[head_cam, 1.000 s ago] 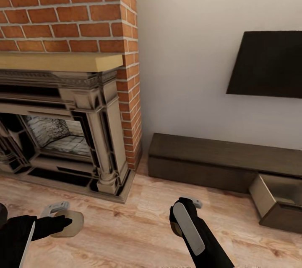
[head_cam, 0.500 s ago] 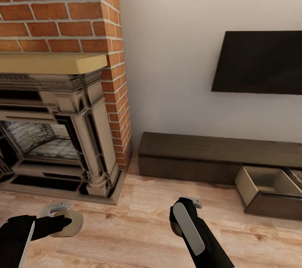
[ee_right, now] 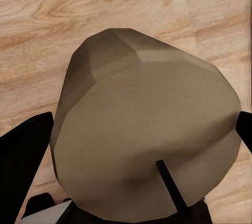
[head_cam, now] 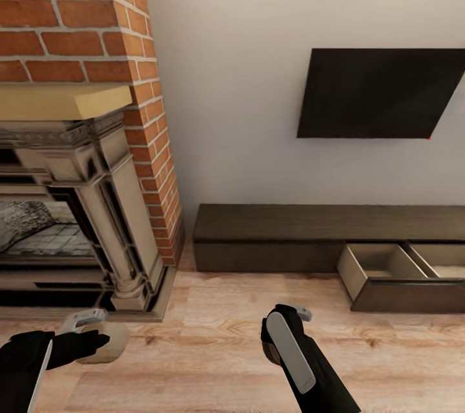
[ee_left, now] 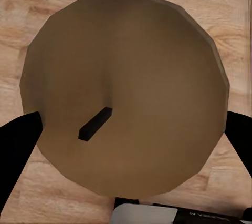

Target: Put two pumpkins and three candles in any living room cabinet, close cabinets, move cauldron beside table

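Fireplace [head_cam: 71, 206] of carved stone and red brick fills the head view's left; a dark screen [head_cam: 378, 93] hangs on the pale wall. Below it the long dark-brown cabinet [head_cam: 271, 239] sits on the wood floor [head_cam: 194, 335], its drawer [head_cam: 381, 271] pulled out, pale inside, nothing seen in it. The left gripper [head_cam: 87, 335] clasps a tan candle [head_cam: 106, 342]. In the left wrist view, that round candle [ee_left: 126, 98] with a black wick sits between the fingers [ee_left: 18, 150]. In the right wrist view, the right gripper [ee_right: 142, 161] grips a second candle [ee_right: 147, 140], faceted and beige.
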Tool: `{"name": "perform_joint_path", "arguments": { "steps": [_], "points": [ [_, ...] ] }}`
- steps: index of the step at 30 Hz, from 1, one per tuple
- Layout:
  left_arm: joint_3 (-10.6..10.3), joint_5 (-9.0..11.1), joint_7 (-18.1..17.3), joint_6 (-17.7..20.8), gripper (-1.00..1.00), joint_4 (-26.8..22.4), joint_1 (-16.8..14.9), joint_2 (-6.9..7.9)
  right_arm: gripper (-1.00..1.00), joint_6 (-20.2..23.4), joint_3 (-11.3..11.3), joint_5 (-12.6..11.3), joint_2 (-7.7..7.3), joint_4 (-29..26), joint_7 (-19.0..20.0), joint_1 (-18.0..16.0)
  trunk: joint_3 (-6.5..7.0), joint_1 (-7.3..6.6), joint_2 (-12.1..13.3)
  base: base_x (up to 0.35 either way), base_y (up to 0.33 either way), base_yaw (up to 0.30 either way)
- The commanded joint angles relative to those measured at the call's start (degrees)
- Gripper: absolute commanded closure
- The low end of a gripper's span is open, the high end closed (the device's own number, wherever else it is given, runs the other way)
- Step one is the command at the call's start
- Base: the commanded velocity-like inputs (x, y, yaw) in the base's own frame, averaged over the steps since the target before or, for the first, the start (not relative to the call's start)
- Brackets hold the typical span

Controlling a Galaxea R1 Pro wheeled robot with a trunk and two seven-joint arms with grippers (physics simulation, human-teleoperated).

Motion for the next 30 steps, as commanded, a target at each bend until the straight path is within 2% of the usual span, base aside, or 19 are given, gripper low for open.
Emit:
{"name": "perform_joint_path", "arguments": {
  "steps": [1,26,30],
  "points": [
    [0.01,0.1,-0.01,0.02,1.0,-0.2,0.0,0.0,1.0,0.0,0.0,0.04,0.0,0.0,0.01,0.0,-0.03,0.0,0.0,0.0,0.0,-0.256],
    [-0.12,0.16,-0.02,-0.11,1.0,-0.65,0.0,-0.14,1.0,0.06,0.0,0.04,0.0,0.07,-0.02,0.0,-0.07,0.0,0.0,0.0,0.0,-0.274],
    [-0.08,0.04,0.47,-0.42,1.0,0.79,0.0,-0.14,1.0,0.58,-1.29,0.08,0.0,0.08,-0.19,0.19,-0.07,0.0,0.0,0.0,0.0,-0.277]
  ]
}}
